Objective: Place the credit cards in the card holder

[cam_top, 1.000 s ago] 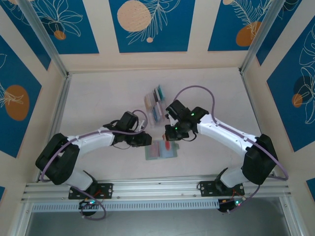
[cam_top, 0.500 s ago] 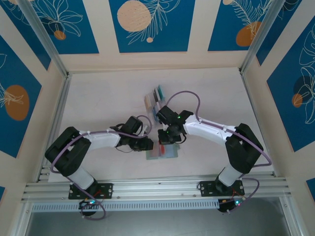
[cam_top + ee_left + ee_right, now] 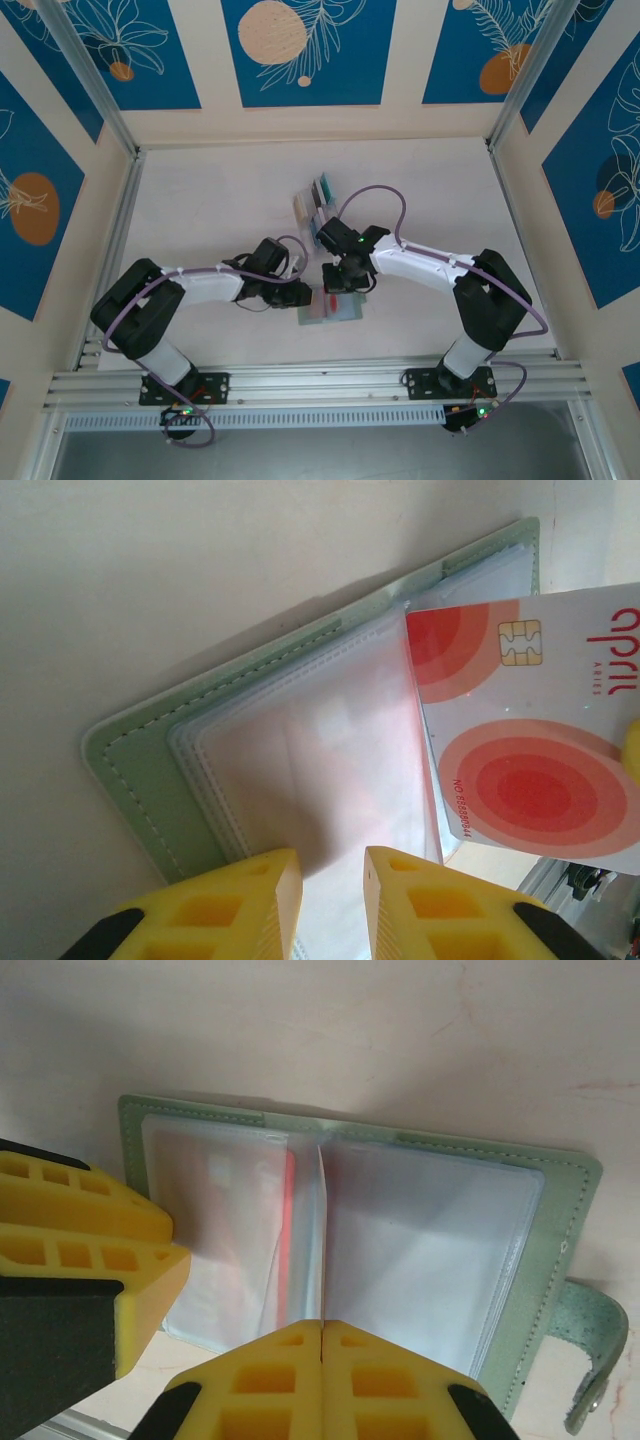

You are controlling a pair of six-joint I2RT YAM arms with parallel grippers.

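Note:
The card holder (image 3: 340, 312) lies open on the table, its sage-green cover (image 3: 150, 770) around clear pinkish pockets. My right gripper (image 3: 322, 1325) is shut on a red-and-white credit card (image 3: 530, 740). The card stands on edge over the holder's middle fold and appears edge-on as a thin pale line (image 3: 322, 1220). My left gripper (image 3: 332, 865) is narrowly open, low over the left pocket page, with nothing between its fingers. From above, the left gripper (image 3: 305, 293) and right gripper (image 3: 338, 283) meet over the holder.
A clear slotted rack (image 3: 315, 205) with several more cards stands just behind the holder. The holder's snap tab (image 3: 600, 1350) sticks out at its right side. The aluminium rail (image 3: 320, 375) runs along the near table edge.
Over the last second the right gripper came down and left with the card to the holder's fold. The left gripper came down onto the holder's left page. Both have hardly moved since.

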